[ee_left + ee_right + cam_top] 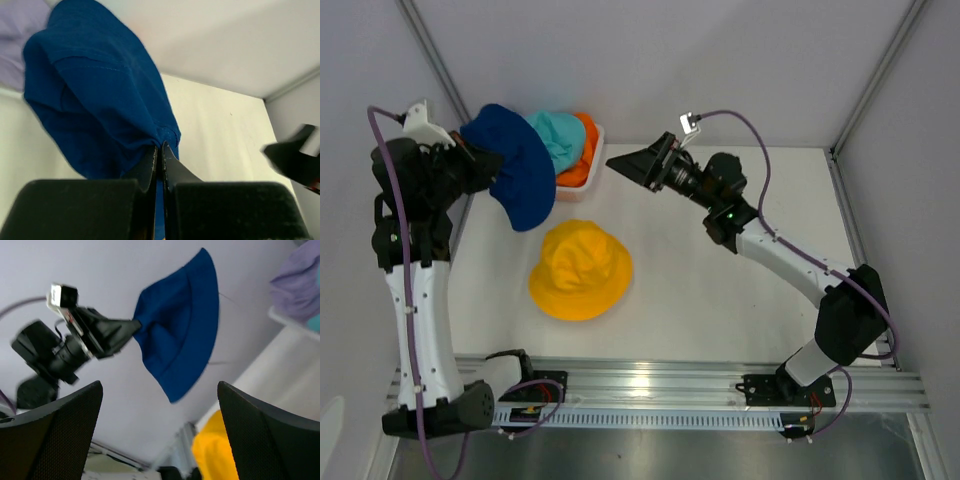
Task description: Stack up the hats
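My left gripper (472, 160) is shut on the crown of the navy hat (515, 165), which hangs in the air at the left; the hat also shows in the left wrist view (95, 100) and in the right wrist view (182, 325). The yellow hat (581, 268) lies flat on the table in the middle, and its edge shows in the right wrist view (215, 450). The teal hat (558, 138) and orange hat (586, 150) lie in the white basket (590, 180) at the back. A bit of lavender hat (297, 285) shows. My right gripper (625, 162) is open and empty, held high, pointing left.
The white basket stands at the back left against the wall. Grey enclosure walls close in the left, back and right sides. An aluminium rail (700, 385) runs along the near edge by the arm bases.
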Available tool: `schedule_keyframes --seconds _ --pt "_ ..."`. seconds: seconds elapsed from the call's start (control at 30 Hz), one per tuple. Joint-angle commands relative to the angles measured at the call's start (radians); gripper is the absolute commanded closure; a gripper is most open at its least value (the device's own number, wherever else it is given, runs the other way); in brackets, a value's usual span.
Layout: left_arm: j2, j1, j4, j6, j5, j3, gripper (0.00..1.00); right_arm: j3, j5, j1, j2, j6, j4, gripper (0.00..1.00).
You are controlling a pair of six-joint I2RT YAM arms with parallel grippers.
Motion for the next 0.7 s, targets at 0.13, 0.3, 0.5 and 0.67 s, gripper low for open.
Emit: schedule_keyframes --seconds 0.13,0.3,0.5,0.67 --pt "-0.271 -0.026 0.074 -0.168 0.080 -0.263 0.99 -0.171 0.261 0.178 0.041 0.314 0.336 0.00" --pt "-0.311 -0.028 0.031 -0.168 0.175 -0.262 0.99 -0.143 0.332 0.276 0.062 0.219 0.257 0.00" --pt "-0.354 -0.040 0.001 -0.151 0.221 -0.303 0.99 -0.102 0.325 0.301 0.120 0.233 0.297 0.01" --pt "-0.378 -0.041 -0.044 -0.123 0.235 -0.306 0.99 -0.073 0.343 0.325 0.142 0.208 0.251 0.03"
